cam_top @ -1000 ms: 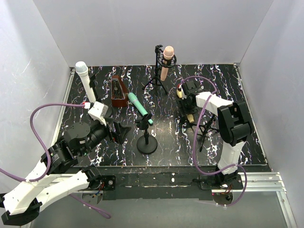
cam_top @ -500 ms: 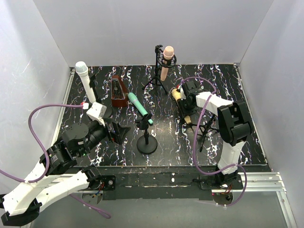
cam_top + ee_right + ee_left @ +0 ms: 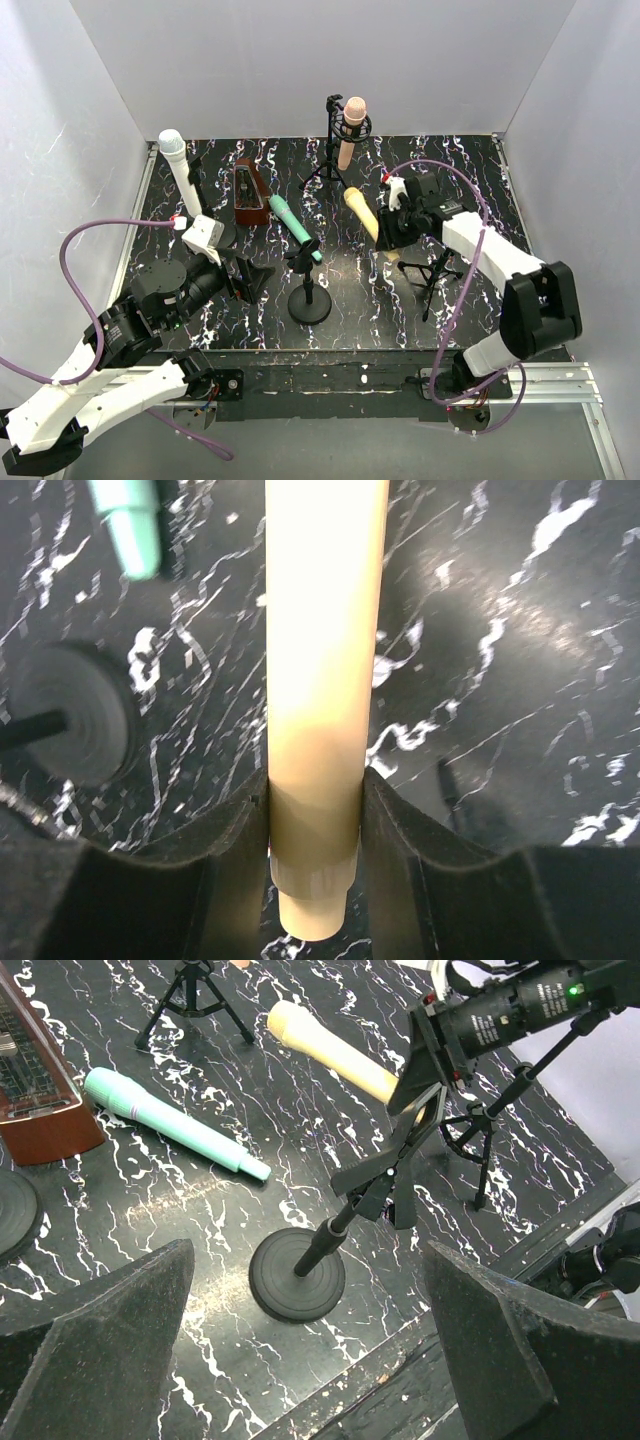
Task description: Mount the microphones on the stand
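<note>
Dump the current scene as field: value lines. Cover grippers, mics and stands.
left gripper: open, empty
right gripper: shut on yellow mic, which looks lifted off the table
teal mic: lying flat on the table, loose
pink mic: clipped in rear tripod
white mic: upright at left rear, appears clipped to a stand
round-base stand: centre, clip empty
right tripod: below the right arm, holds no mic
metronome: beside the teal mic

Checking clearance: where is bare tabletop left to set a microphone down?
Bare: the near strip between round-base stand and small tripod; the back right corner behind the right gripper. Crowded: left side, around metronome and left gripper.
</note>
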`<state>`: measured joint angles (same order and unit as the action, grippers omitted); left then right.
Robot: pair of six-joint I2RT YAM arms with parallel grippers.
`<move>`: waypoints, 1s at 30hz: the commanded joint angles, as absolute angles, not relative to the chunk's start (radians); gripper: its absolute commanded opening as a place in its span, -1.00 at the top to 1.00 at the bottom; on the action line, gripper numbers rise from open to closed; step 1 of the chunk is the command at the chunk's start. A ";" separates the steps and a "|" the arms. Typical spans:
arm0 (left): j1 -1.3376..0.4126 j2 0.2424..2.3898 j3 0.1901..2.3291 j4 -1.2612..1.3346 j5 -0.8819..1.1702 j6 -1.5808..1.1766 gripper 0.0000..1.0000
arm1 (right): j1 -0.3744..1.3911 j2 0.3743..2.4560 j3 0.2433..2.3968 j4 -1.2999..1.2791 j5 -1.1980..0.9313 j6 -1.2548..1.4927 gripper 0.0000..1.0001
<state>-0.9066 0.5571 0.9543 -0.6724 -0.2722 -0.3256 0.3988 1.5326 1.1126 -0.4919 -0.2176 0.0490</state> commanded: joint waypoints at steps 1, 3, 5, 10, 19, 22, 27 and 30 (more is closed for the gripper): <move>-0.904 0.558 0.962 -0.663 -0.253 -0.334 -0.96 | 0.397 1.427 1.031 -0.482 -0.386 0.060 0.97; -0.904 0.558 0.963 -0.661 -0.245 -0.336 -0.96 | 0.397 1.379 0.996 -0.488 -0.428 0.055 0.97; -0.904 0.558 0.963 -0.657 -0.238 -0.339 -0.96 | 0.397 1.333 0.968 -0.495 -0.478 0.051 0.97; -0.904 0.561 0.962 -0.640 -0.216 -0.341 -0.96 | 0.394 1.206 0.904 -0.483 -0.607 0.038 0.97; -0.904 0.554 0.956 -0.620 -0.181 -0.337 -0.96 | 0.336 1.082 0.858 -0.469 -0.845 0.006 0.97; -0.904 0.554 0.953 -0.609 -0.163 -0.331 -0.96 | 0.325 1.062 0.854 -0.469 -0.894 0.005 0.97; -0.904 0.561 0.946 -0.592 -0.109 -0.315 -0.96 | 0.311 1.045 0.862 -0.480 -0.968 -0.038 0.97; -0.904 0.568 0.940 -0.577 -0.072 -0.305 -0.96 | 0.310 1.032 0.868 -0.488 -0.999 -0.052 0.97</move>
